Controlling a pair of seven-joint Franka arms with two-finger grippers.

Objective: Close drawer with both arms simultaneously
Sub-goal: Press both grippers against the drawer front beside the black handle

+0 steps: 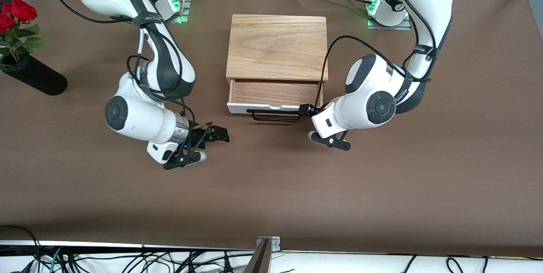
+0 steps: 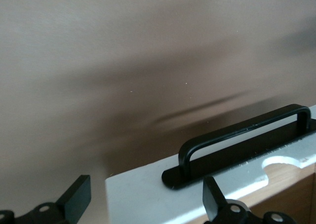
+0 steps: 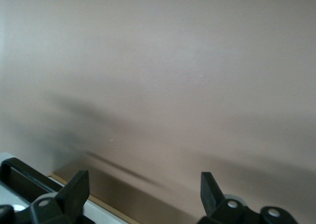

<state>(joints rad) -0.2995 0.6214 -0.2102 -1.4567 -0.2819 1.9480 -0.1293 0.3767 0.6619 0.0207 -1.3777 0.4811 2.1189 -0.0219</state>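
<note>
A black vase (image 1: 36,79) with red roses (image 1: 15,14) lay tilted toward the right arm's end of a brown table (image 1: 271,188). One light wooden box (image 1: 277,47) sat mid-table between two white arms. Its single drawer (image 1: 273,95) stood partly pulled out, facing the front camera, its long axis running from one arm's end of the table to the other. One thin black bar handle (image 1: 275,115) ran along the white front panel.

The right gripper (image 1: 214,134) hung well above the table, near the drawer's front corner at the right arm's end, fingers spread apart, holding nothing. The left gripper (image 1: 306,110) sat at the handle's other end, fingers (image 2: 215,197) spread wide, straddling the panel's corner, clasping nothing.
</note>
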